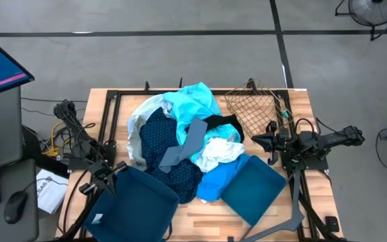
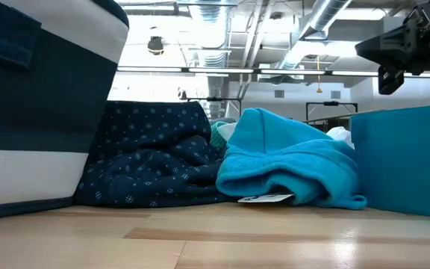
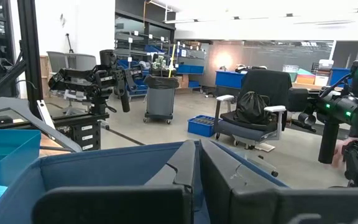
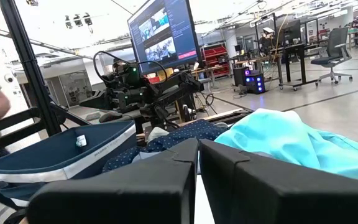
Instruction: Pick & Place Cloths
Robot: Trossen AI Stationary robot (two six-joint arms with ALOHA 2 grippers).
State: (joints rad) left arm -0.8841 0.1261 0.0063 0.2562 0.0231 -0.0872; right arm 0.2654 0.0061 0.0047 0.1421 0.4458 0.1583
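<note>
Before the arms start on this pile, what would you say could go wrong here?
1. The cloths lie tangled in one heap, so lifting the grey piece could drag the navy dotted cloth along.
2. The black cloth touches the wire-mesh basket and might snag.
3. The bright blue cloth is wedged beside the right bin; pulling it may shift the bin.

Two dark, matte-black jointed arms are seen, looped with black cables; each end effector, left point(image 3: 197, 177) and right point(image 4: 197, 171), is formed of two flat, angular black fingers.
</note>
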